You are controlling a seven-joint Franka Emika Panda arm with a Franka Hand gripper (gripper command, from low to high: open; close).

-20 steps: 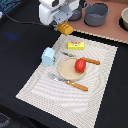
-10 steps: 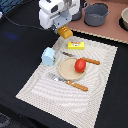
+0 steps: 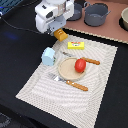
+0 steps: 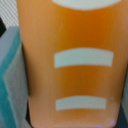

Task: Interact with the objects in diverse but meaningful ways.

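Observation:
An orange ridged block [image 3: 61, 35] hangs under my gripper [image 3: 58, 30], which is shut on it above the far edge of the striped mat [image 3: 45, 90]. In the wrist view the orange block [image 4: 75, 60] fills the picture, with pale stripes across it. The light blue house-shaped carton [image 3: 48, 56] stands on the mat just in front of the block. Lying flat to the exterior view's right of the block is a yellow box [image 3: 76, 45]. A red tomato [image 3: 80, 65] sits on a tan plate [image 3: 66, 71] at the mat's middle.
A toy knife [image 3: 93, 61] lies beside the plate and a fork [image 3: 71, 83] in front of it. Two grey pots [image 3: 96, 14] [image 3: 75, 11] stand at the back on a brown board. Dark tabletop surrounds the mat.
The gripper and the orange block have shifted only slightly, a little lower and toward the blue carton. Nothing else has moved.

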